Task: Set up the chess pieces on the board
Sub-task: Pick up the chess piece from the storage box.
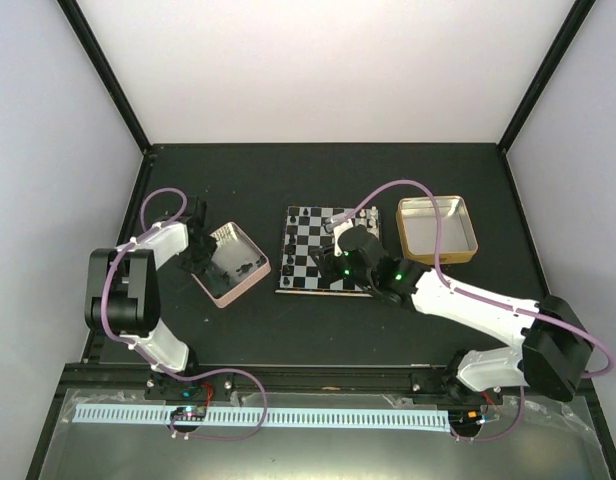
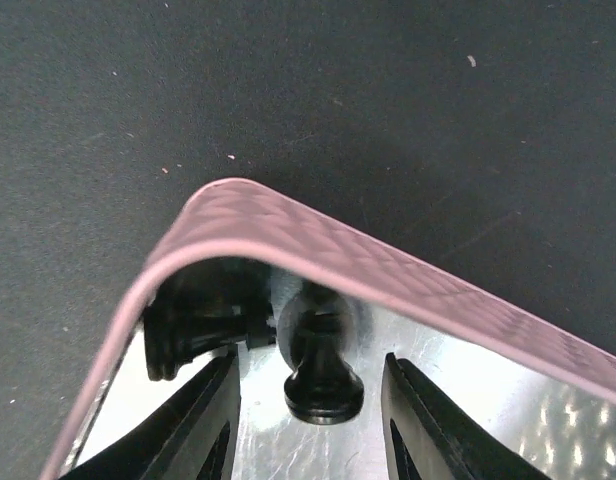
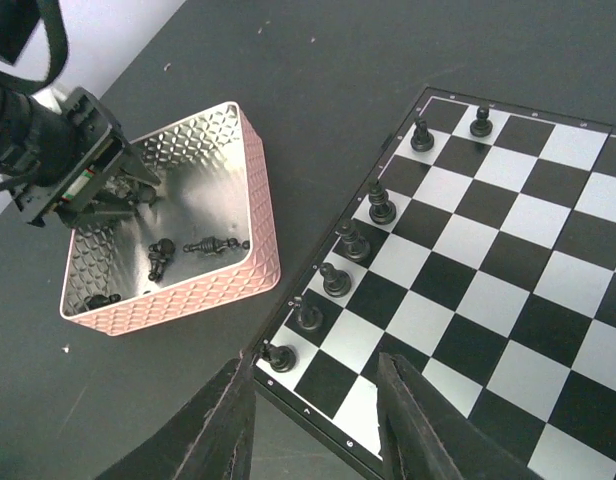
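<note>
The board (image 1: 323,250) lies mid-table and shows in the right wrist view (image 3: 488,260). Several black chess pieces (image 3: 351,242) stand along its left edge. More black pieces (image 3: 216,245) lie in the pink-rimmed tin (image 1: 231,263). My left gripper (image 1: 201,250) is open inside the tin's corner. In the left wrist view its fingers (image 2: 203,425) straddle a lying black piece (image 2: 323,368) without touching it. My right gripper (image 3: 318,430) is open and empty, hovering over the board's near-left corner.
A gold-rimmed tin (image 1: 438,228) sits right of the board. Tiny pale pieces (image 1: 368,215) stand at the board's far right. The pink tin's wall (image 2: 388,270) curves just beyond the left fingers. Black frame posts (image 1: 138,150) bound the table.
</note>
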Tool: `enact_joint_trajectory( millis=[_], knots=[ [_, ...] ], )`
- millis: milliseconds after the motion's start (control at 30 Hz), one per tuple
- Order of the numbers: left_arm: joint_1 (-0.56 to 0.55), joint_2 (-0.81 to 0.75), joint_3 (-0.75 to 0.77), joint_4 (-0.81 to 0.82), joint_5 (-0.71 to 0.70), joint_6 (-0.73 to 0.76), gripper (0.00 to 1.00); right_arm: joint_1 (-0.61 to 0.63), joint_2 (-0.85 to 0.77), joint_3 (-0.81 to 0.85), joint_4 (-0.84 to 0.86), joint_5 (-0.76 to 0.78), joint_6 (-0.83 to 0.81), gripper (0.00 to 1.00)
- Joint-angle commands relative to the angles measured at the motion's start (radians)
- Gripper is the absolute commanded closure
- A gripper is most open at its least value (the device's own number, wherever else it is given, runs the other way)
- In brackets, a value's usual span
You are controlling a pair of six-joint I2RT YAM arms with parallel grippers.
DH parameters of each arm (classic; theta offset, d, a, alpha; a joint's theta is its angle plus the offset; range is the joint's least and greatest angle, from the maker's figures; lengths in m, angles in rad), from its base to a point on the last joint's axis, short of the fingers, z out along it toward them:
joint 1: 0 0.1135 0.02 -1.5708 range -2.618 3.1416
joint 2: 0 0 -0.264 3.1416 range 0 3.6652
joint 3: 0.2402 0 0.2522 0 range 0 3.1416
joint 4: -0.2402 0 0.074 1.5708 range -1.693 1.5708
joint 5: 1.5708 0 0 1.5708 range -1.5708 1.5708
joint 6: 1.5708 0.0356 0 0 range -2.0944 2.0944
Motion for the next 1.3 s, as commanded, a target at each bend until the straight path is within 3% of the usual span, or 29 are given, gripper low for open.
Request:
enact_joint_trajectory(
  millis=[0, 133, 400, 1067, 1267],
  knots=[
    [0.023, 0.038, 0.013, 0.026, 0.059, -0.036, 0.6, -0.004, -0.054, 0.012, -0.025, 0.039, 0.001, 0.66],
    [0.027, 0.057, 0.026, 0.01, 0.061, -0.038, 0.63, -0.004, -0.082, 0.019, -0.04, 0.06, 0.0, 0.66],
    [0.027, 0.041, 0.027, 0.017, 0.054, -0.015, 0.78, -0.005, -0.105, 0.014, -0.043, 0.081, 0.003, 0.66],
    [-0.034, -0.054, 0.0, 0.015, 0.038, 0.036, 0.79, -0.005, -0.098, 0.013, -0.026, 0.064, 0.014, 0.66],
    [-0.096, -0.091, -0.002, 0.027, 0.067, 0.145, 0.79, -0.006, -0.079, 0.016, -0.02, 0.03, 0.023, 0.66]
  ],
)
